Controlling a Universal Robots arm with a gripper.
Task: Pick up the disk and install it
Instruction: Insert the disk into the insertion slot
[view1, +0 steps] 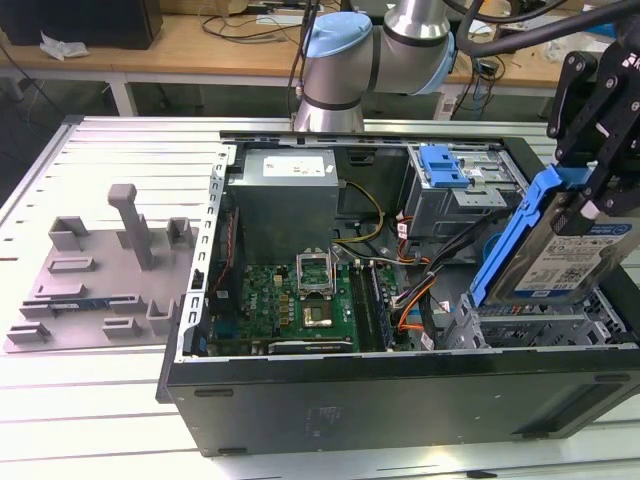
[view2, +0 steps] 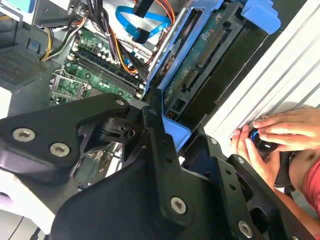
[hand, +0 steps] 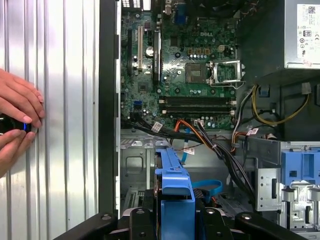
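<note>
Blue-framed disk (view1: 578, 258): hanging tilted over the 3 o'clock end of the case (view1: 400, 400).
Gripper (view1: 585, 205): clamping the disk.
Progress: picked up, not installed.

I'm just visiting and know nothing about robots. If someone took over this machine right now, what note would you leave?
The gripper is about half open around the disk, holding its blue bracket.
Disk: lifted, tilted, above the drive cage at the exterior view's right end of the open computer case.
Done: pickup.
Left: disk not yet seated in the cage.
Note: a person's hands hold a small black device beside the case.
</note>
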